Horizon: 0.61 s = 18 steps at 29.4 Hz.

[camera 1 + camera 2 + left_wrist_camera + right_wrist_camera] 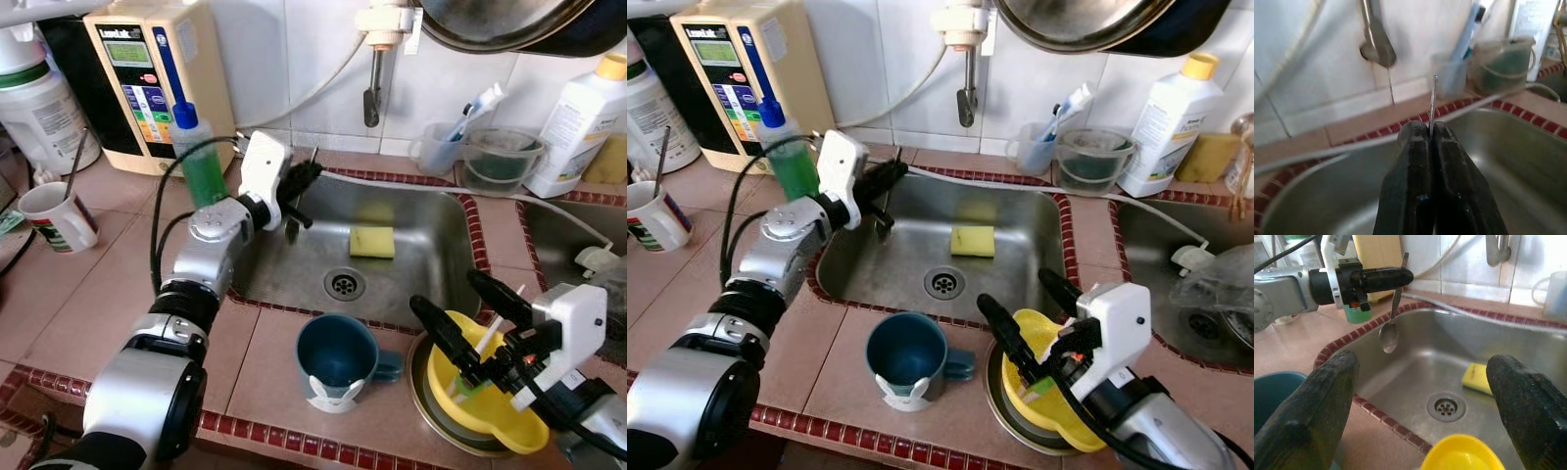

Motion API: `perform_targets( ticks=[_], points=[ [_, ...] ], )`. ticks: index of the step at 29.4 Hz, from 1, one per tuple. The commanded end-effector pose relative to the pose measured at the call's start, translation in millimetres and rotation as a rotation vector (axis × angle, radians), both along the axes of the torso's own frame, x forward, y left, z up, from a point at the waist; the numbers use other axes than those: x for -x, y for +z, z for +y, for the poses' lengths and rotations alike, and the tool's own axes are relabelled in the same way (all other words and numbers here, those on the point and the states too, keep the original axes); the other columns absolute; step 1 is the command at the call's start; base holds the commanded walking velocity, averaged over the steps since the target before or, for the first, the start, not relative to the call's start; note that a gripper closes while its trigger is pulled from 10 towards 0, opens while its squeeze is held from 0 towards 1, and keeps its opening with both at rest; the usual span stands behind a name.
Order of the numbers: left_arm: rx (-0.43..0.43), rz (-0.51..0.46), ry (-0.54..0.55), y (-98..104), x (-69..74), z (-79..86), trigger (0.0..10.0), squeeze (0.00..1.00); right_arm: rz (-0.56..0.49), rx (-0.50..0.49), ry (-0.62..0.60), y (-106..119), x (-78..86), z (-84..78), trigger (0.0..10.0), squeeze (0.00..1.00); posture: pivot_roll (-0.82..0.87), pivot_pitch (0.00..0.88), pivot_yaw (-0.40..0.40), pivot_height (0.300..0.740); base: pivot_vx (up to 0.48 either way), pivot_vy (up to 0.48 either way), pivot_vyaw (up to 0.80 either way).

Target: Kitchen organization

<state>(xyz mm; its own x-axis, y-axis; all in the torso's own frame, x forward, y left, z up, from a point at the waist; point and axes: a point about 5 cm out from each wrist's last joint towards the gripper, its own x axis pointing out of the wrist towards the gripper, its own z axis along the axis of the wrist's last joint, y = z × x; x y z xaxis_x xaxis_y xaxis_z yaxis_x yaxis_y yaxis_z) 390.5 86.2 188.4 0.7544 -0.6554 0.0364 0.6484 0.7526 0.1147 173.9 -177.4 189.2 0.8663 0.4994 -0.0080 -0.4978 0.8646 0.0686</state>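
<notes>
My left gripper hovers over the left end of the steel sink, shut on a metal spoon. The spoon hangs bowl down above the sink floor, and its thin handle sticks out past the closed fingers. A yellow sponge lies in the sink beside the drain. My right gripper stands open at the front right, over a yellow bowl stacked on metal plates. A blue mug sits on the tiled ledge in front of the sink.
A green soap bottle and a beige water machine stand behind the left arm. A white mug is far left. The faucet, clear plastic containers and a white bottle line the back wall.
</notes>
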Motion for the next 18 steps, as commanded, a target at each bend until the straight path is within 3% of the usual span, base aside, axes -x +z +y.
perform_targets(
  ticks=[1, 7, 9, 18],
  points=[
    [-0.011, -0.001, -0.013, 2.2, -1.5, -0.7, 10.0, 0.00, -0.006, -0.004, 0.032, 5.8, 5.0, 3.4, 10.0, 0.00, -0.18, 0.113, 0.095, 0.740, 0.000, 0.000, 0.00],
    [-0.021, 0.055, -0.021, -13.5, 1.9, -2.1, 10.0, 0.00, 0.013, -0.027, 0.047, 6.8, 11.1, 5.5, 10.0, 0.00, -0.19, 0.119, 0.101, 0.740, 0.000, 0.000, 0.00],
    [-0.074, 0.079, -0.017, -25.0, 4.3, -1.8, 10.0, 0.00, 0.034, -0.017, 0.068, 6.1, 15.3, 5.8, 10.0, 0.00, -0.19, 0.120, 0.101, 0.740, 0.000, 0.000, 0.00],
    [-0.120, 0.122, -0.017, -39.2, 7.8, -1.0, 10.0, 0.00, 0.052, -0.014, 0.086, 5.8, 18.3, 6.7, 10.0, 0.00, -0.19, 0.117, 0.099, 0.740, 0.000, 0.000, 0.00]
  ],
)
